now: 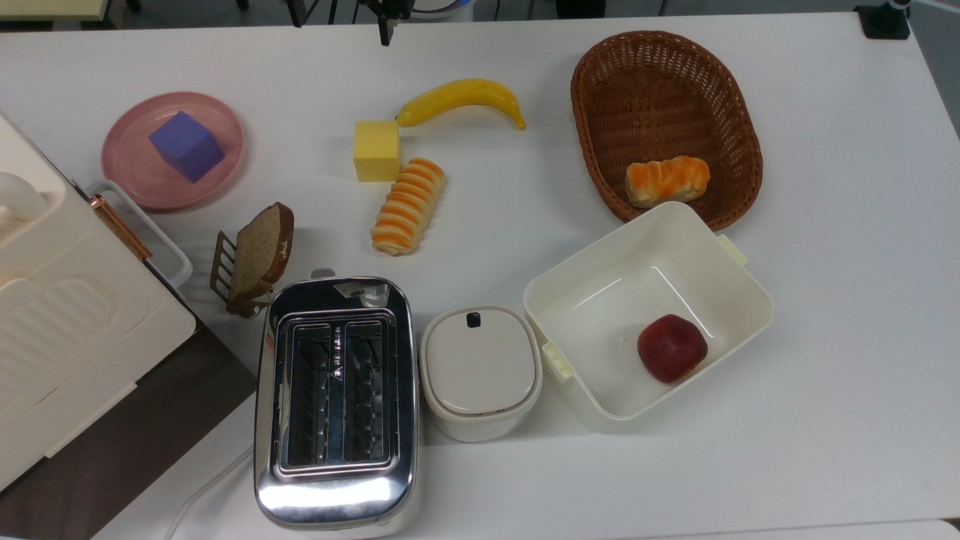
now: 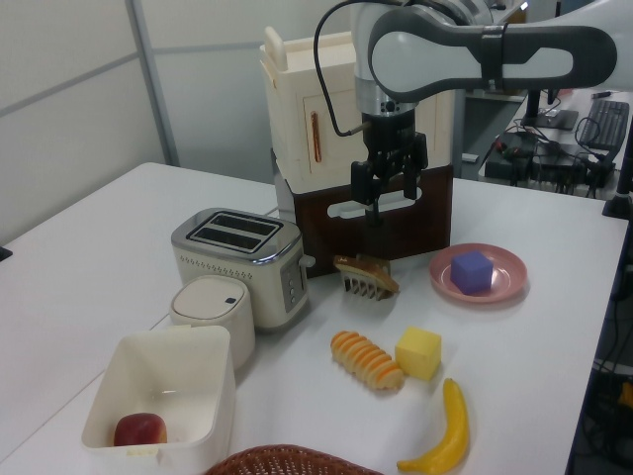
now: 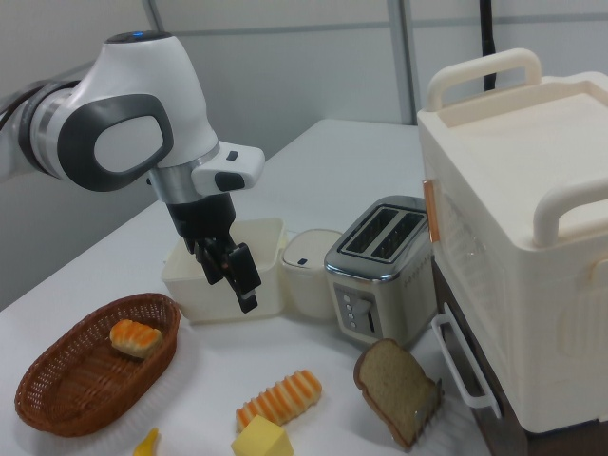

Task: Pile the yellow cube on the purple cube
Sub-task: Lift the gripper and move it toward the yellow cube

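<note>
The yellow cube [image 1: 376, 150] [image 2: 418, 352] [image 3: 258, 439] rests on the white table between a banana [image 1: 461, 100] and a striped bread roll [image 1: 409, 204], touching both. On a pink plate [image 1: 127, 169] [image 2: 505, 287] at the top view's left sits the purple cube [image 1: 186, 145] [image 2: 472, 271]. My gripper [image 2: 390, 198] [image 3: 231, 275] hangs open and empty high above the table, in the left view over the bread slice and well clear of both cubes. One of its fingers [image 1: 385, 31] pokes in at the top view's upper edge.
A bread slice in a rack [image 1: 256, 256], a toaster [image 1: 335, 397], a lidded white pot [image 1: 480, 369] and an open white box [image 1: 570, 292] holding an apple [image 1: 671, 347] line the near side. A wicker basket [image 1: 667, 82] holds a bun. A large cream appliance [image 1: 45, 330] fills the top view's left.
</note>
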`<state>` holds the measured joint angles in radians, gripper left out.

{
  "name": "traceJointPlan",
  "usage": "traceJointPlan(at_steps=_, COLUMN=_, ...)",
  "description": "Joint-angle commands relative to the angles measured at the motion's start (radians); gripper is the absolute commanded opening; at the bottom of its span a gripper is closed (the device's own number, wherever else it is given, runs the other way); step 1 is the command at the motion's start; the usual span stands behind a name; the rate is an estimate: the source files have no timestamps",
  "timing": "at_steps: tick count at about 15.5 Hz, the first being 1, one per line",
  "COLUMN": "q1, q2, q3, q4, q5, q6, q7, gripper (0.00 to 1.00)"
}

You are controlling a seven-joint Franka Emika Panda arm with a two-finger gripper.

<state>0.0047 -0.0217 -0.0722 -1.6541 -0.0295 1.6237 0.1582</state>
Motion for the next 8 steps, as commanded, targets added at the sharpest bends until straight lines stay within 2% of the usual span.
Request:
traceJointPlan(at_steps=1, q1=-0.006, q2=0.000, q3=-0.006, q4=0.013, q5=0.010, q6=-0.024, q7=-0.025, gripper=1.00)
traceJointPlan(at_steps=8, q1=-0.012, q2=0.002, q3=-0.005, q4=0.019, q5=0.010, q6=-0.027, q7=-0.023, gripper=1.00)
